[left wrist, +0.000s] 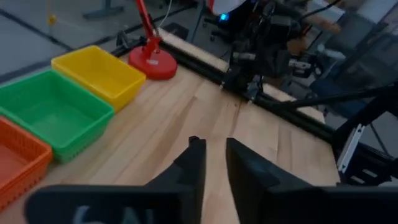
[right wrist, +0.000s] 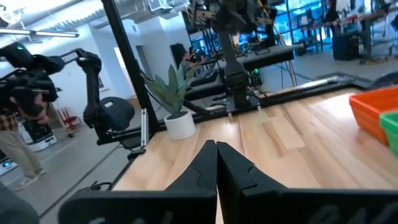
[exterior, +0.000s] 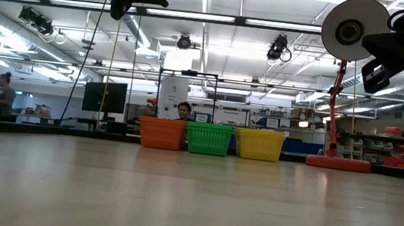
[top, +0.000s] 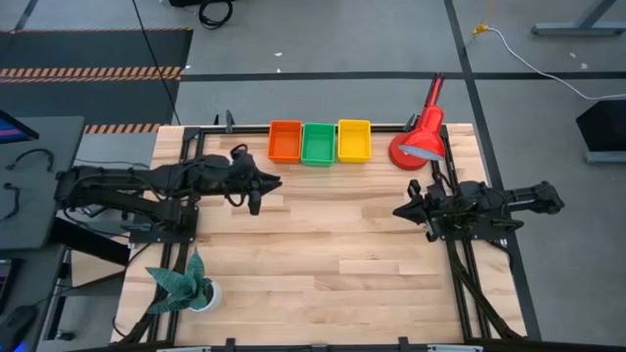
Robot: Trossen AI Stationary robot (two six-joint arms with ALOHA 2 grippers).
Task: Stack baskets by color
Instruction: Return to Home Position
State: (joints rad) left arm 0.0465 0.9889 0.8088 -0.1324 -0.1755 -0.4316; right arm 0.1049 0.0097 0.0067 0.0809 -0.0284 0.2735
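The orange baskets [top: 285, 141], green baskets [top: 318, 143] and yellow baskets [top: 353, 140] stand in one row at the far edge of the desk [top: 323, 254]. They sit side by side, touching or nearly touching, orange toward the left arm and yellow toward the right. All openings face up. Each footprint has its long axis running from the near edge of the desk toward the far edge, so the long walls face the arms. The row itself runs across the desk. The number of baskets nested in each colour cannot be read from these views.

The left gripper [top: 266, 183] hovers above the desk near the orange baskets, holding nothing, its fingers [left wrist: 196, 163] a narrow gap apart. The right gripper [top: 406, 209] hovers well apart from the row, just beside the red lamp [top: 419, 142], fingers [right wrist: 208, 163] together and empty.

Sorting appears complete; only retraction remains. Hazards, as a judgement:
- A low or wide swing by the left arm could clip the orange wall and push the whole row sideways.
- The right arm could strike the lamp shade and tip it onto the yellow baskets.
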